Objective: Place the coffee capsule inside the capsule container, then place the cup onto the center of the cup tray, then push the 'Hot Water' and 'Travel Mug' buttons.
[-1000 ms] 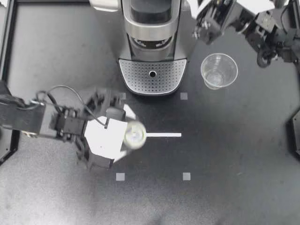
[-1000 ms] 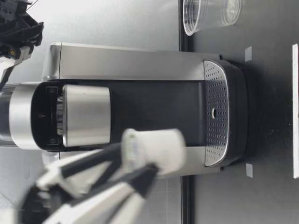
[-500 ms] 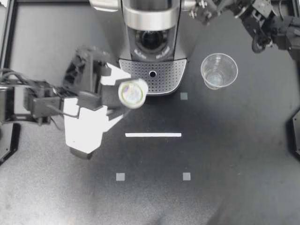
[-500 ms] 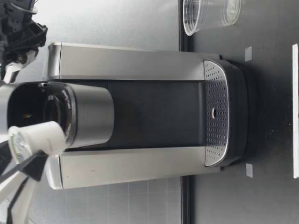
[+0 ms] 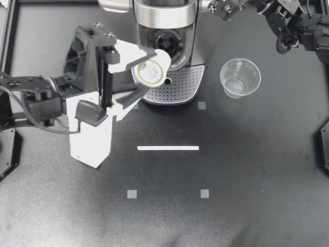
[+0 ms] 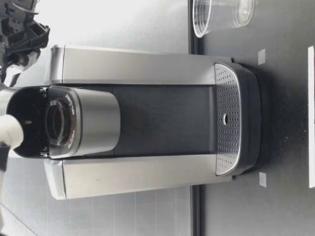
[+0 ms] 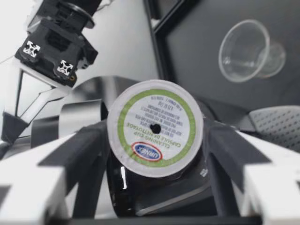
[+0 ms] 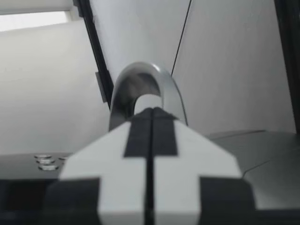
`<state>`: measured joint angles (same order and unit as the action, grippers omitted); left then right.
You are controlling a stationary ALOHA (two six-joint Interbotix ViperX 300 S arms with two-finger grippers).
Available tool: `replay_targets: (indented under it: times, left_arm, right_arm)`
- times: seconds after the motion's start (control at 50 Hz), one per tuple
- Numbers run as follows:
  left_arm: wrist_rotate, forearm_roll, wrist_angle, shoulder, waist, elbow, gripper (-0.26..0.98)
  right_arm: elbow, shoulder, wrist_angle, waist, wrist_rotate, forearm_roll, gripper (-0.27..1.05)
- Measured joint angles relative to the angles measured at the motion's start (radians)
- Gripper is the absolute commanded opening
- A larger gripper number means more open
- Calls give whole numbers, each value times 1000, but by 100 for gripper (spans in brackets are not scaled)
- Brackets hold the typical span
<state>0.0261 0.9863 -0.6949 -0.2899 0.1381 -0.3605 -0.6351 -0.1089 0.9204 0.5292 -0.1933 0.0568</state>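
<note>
My left gripper (image 5: 146, 72) is shut on the white coffee capsule (image 5: 151, 71), whose green-ringed foil lid faces up. It hangs just in front of the coffee machine's open capsule container (image 5: 167, 41), above the perforated cup tray (image 5: 182, 85). In the left wrist view the capsule (image 7: 155, 127) sits between both fingers, with the dark container under it. In the low view only the capsule's edge (image 6: 9, 132) shows beside the open container (image 6: 59, 123). The clear plastic cup (image 5: 240, 77) stands upright to the right of the machine. My right gripper (image 5: 222, 7) is shut, its tips (image 8: 151, 117) at the machine's silver handle (image 8: 143, 77).
A white tape line (image 5: 168, 148) and several small grey squares mark the black table in front of the machine. The machine's buttons (image 8: 44, 159) show beside the handle in the right wrist view. A black frame edges the table.
My left gripper has carried the capsule up from the table's middle to the machine's head. The head has swung open, baring the container. My right arm has drawn back slightly.
</note>
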Motion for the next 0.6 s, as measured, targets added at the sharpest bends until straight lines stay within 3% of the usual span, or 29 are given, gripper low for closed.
replay_targets:
  times: [0.6]
  left_arm:
    - [-164, 152, -48, 66, -31, 6, 51]
  right_arm:
    - [-41, -26, 60, 20, -8, -2, 4]
